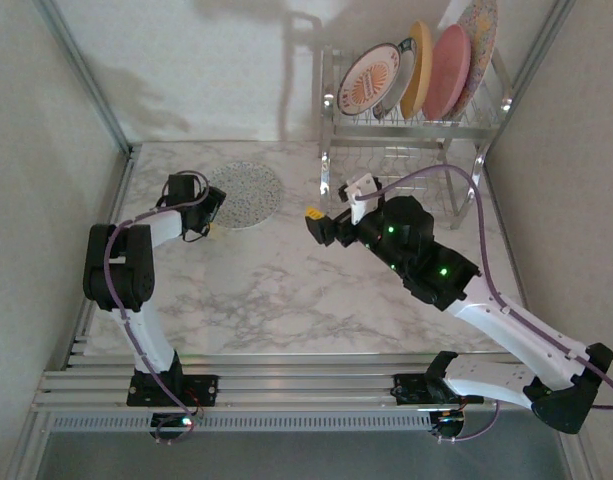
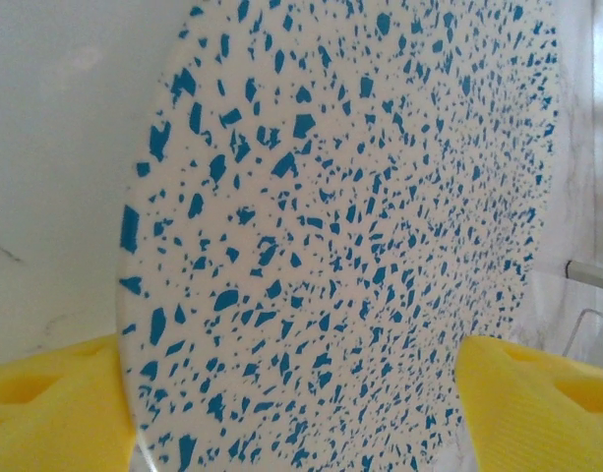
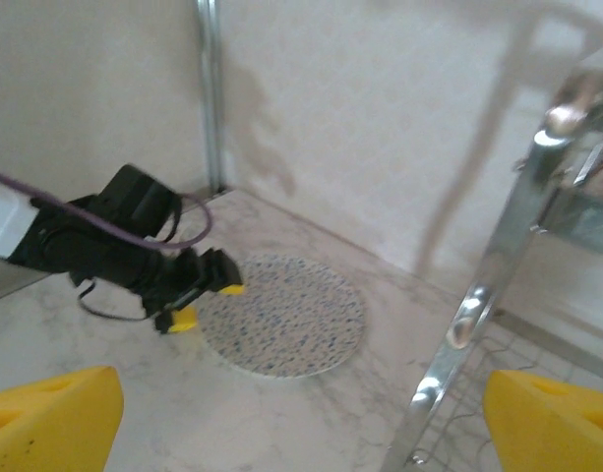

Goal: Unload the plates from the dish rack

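A blue-speckled plate [image 1: 244, 195] lies flat on the marble table, and its face spreads across the left wrist view [image 2: 360, 197]. My left gripper [image 1: 214, 213] is at the plate's left rim. It is open, with yellow fingers [image 2: 45, 403] standing wide to either side of the rim. The right wrist view shows the same plate [image 3: 291, 315] and the left gripper [image 3: 205, 303]. The chrome dish rack [image 1: 416, 130] stands at the back right. It holds a sunburst plate [image 1: 368, 80], a yellow-orange one [image 1: 416, 70], a pink one [image 1: 446, 72] and a speckled one [image 1: 478, 40]. My right gripper [image 1: 319, 225] hangs open left of the rack.
A rack leg [image 3: 488, 285] stands close on the right in the right wrist view. An aluminium frame post [image 1: 86, 75] and white walls bound the table. The table top [image 1: 286, 300] is bare marble between the arms.
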Tool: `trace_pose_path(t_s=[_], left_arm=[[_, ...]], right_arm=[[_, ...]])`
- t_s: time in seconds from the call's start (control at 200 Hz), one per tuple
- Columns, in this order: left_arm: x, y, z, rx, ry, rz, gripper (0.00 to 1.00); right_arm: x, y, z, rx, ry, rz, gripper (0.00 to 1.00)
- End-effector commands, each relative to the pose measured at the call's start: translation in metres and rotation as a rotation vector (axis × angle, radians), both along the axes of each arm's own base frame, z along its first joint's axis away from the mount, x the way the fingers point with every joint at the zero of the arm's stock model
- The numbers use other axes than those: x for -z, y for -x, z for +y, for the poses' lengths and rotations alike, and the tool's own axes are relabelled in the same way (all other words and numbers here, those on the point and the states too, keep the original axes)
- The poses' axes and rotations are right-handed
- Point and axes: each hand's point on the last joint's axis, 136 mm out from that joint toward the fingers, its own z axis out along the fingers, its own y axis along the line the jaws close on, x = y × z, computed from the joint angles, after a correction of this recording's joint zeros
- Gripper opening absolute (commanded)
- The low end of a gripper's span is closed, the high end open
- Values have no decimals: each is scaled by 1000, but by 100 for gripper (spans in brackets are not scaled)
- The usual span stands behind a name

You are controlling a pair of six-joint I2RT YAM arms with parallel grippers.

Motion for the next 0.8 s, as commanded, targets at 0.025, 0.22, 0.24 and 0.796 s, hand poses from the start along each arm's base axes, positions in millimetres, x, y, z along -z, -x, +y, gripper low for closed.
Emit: trace_pose_path(t_s=[0.025, 0.22, 0.24, 0.796], left_arm=[[-17, -1, 7, -8, -37, -10, 83], [-27, -1, 7, -8, -35, -24, 86], [-27, 0, 6, -7, -35, -22, 87], [-205, 21, -52, 53, -34, -441, 90]], right_arm=[[-50, -10, -32, 163, -11, -110, 94], [-96, -27, -83, 378, -24, -160, 93], [-102, -29, -91, 410, -27, -163, 92], [-160, -147, -264, 879, -356, -60, 80]])
